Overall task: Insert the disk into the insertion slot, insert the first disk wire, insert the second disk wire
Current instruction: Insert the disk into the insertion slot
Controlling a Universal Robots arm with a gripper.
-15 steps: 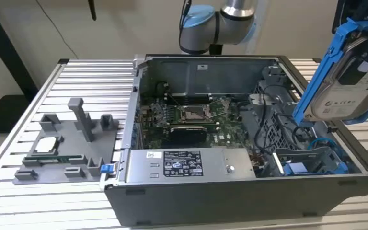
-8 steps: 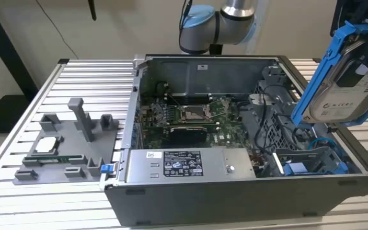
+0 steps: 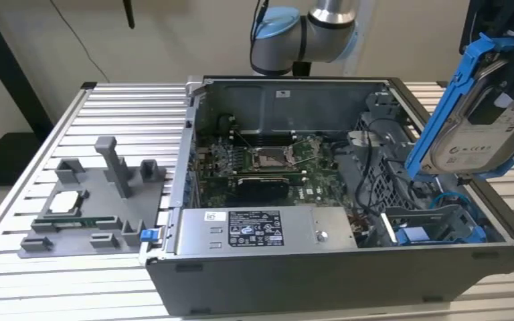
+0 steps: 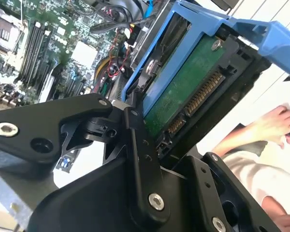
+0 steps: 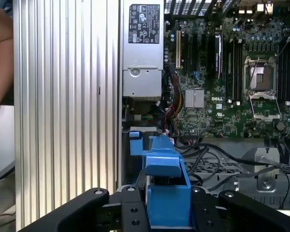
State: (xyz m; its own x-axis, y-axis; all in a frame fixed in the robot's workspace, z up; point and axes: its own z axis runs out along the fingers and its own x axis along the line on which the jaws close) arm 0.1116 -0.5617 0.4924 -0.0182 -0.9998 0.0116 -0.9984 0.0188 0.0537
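Above the open dark grey computer case, at its end toward the exterior view's right, the silver-grey rectangular disk in its bright blue plastic carrier hangs clear of everything beneath. The black fingers are closed on the disk from two opposite sides — in the first wrist view the blue frame sits clamped between them.

Long axis: steeply on end, upper end leaning toward the exterior view's right. In the second wrist view the green board side faces the camera, and its connector row is bare.

The grey metal insertion slot with bright blue rails lies beneath the disk's lower end, apart from it. It sits inside the case beside the grey metal box with the white-and-black sticker.

Judgement: disk not yet seated and no wire step done. The governing relation is vertical — the slot lies below the fingers, not level with them. The case rests on a slatted aluminium surface.
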